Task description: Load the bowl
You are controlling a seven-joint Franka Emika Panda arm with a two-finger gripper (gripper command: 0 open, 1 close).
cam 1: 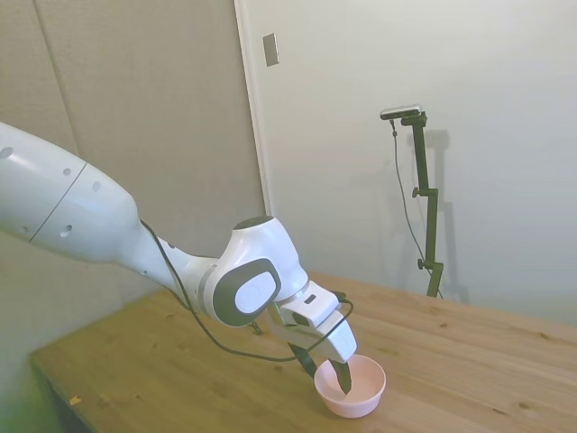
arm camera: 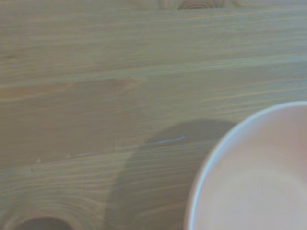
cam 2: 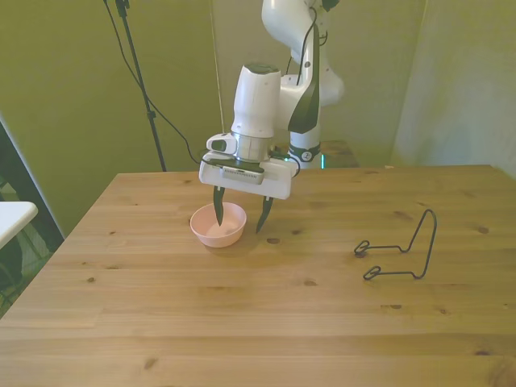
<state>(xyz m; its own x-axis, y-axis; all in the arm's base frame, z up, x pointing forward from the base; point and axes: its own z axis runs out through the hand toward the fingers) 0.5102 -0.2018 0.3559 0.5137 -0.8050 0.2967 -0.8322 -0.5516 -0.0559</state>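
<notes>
Toward the front view's left of the wooden worktop (cam 2: 266, 306) sits the pale pink bowl (cam 2: 218, 225), upright and seemingly with nothing in it, and the pincer (cam 2: 240, 216) has its dark fingers spread wide across the bowl's rim. One finger (cam 2: 218, 211) dips inside the bowl, near its middle, while the other hangs outside the wall on the front view's right, so the rim stands between them; from the side view the inner finger reaches well down into the bowl, though whether either finger touches the plastic is hard to tell at this distance. Up close, the wrist view shows only a curve of the bowl's rim (arm camera: 211, 158) and bare wood beside it. Well apart, toward the front view's right, a thin black wire rack (cam 2: 401, 251) stands on the worktop, with nothing in it. My reading is that the step in hand is the grasp on the bowl, with the carrying to the rack yet to come. What the next move calls for is a steady closing on that thin wall, firm enough that the smooth, light bowl neither slides away nor tips as it lifts.
</notes>
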